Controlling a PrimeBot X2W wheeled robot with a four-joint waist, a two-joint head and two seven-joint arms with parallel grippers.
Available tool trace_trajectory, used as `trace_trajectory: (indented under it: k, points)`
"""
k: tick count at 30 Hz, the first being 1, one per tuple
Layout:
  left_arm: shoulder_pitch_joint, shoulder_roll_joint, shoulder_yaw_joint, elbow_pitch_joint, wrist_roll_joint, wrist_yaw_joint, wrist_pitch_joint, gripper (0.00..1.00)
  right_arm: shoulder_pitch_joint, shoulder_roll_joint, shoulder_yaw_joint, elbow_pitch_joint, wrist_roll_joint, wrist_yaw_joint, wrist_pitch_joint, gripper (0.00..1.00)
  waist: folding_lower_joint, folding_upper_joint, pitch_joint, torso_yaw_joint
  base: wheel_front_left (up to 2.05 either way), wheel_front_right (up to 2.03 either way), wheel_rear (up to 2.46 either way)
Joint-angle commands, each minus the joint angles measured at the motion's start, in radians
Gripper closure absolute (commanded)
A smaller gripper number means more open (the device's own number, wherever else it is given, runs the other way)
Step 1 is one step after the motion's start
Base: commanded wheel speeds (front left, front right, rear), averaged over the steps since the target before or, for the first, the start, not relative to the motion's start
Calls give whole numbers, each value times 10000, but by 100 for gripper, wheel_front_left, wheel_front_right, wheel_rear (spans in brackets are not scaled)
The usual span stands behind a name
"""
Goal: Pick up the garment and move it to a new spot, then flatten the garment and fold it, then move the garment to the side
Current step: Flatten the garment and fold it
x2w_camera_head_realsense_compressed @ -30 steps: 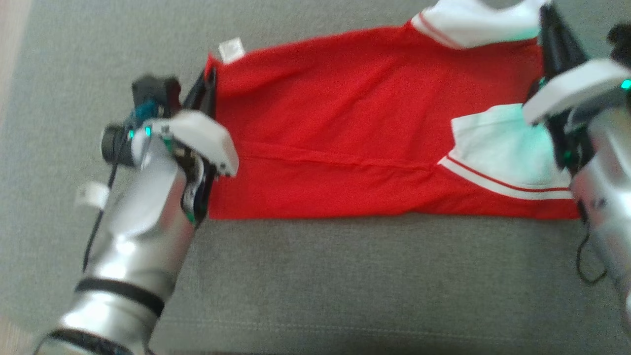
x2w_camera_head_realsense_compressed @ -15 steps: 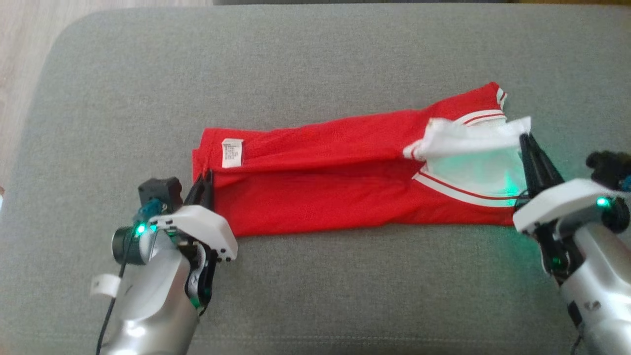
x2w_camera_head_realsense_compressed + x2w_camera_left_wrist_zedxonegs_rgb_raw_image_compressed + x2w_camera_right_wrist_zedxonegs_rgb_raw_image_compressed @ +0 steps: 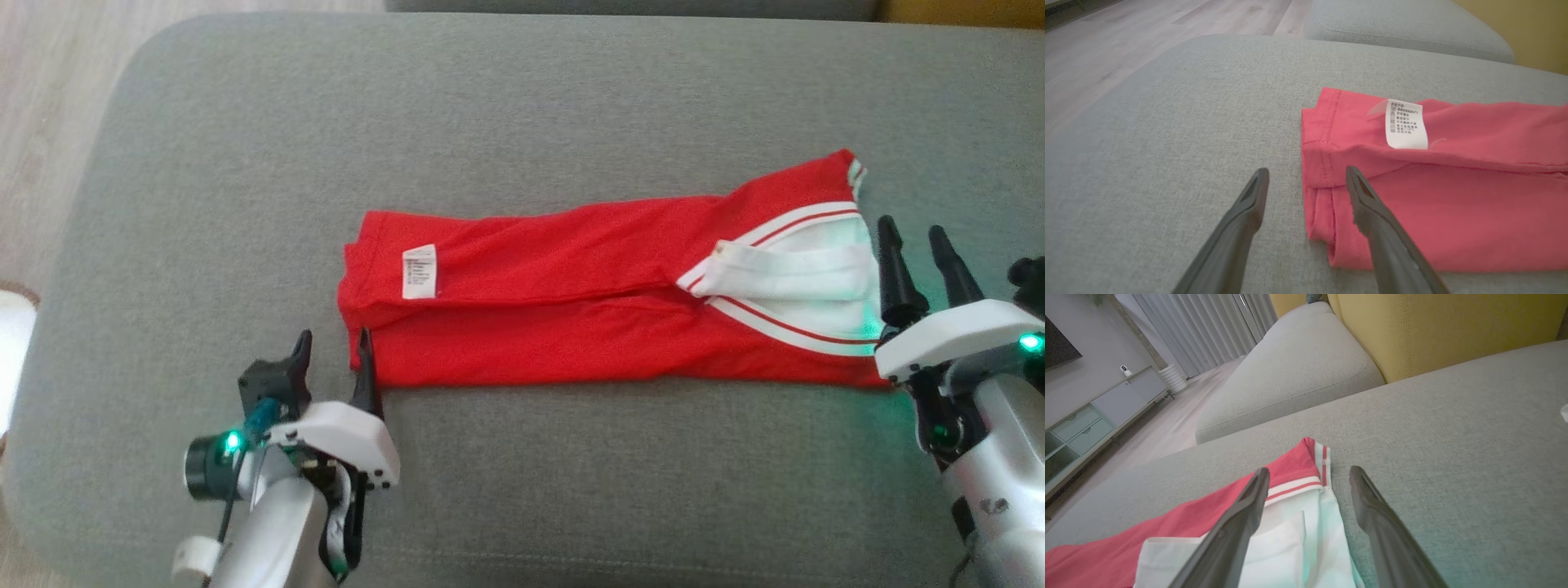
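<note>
The red garment lies folded into a long band on the grey cushion, white striped collar end to the right, care label near the left end. My left gripper stands open at the band's near left corner, one finger beside the cloth and one over its edge. In the left wrist view that gripper straddles the folded hem of the garment with nothing pinched. My right gripper is open beside the collar end; its wrist view has the gripper over the white part.
The cushion's rounded left edge drops to a wooden floor. A second grey cushion and a yellow sofa back lie beyond the garment's right end. Bare grey fabric stretches in front of the garment.
Both grippers have opened and let go of the garment's ends. The upper layer has dropped onto the lower one. The head camera has also shifted.
</note>
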Motion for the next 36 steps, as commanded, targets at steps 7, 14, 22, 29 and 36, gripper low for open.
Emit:
trace_trajectory:
  k: [7,14,22,29,36]
  points:
    - [445,-44,305,-1196,233,48,-124,0,-551,-31,-319,610,-768,65,469,0,1,-1,261,694,0,0,0]
    - [433,-50,-30,-1579,-20,197,-124,0,-754,223,-421,2046,-1448,65,1343,0,1,-1,429,1101,0,0,0]
    - [487,-51,-117,-1686,-156,268,-124,0,-417,630,85,2022,-1384,65,2024,100,1,-1,393,914,0,0,0]
    - [482,-52,-152,-1602,-75,233,-124,0,-495,395,-400,1608,-975,65,1216,100,1,-1,185,466,0,0,0]
    - [614,-52,-107,-1445,-60,118,-124,0,-494,-94,-859,1284,-818,65,799,100,1,-1,-168,-212,0,0,0]
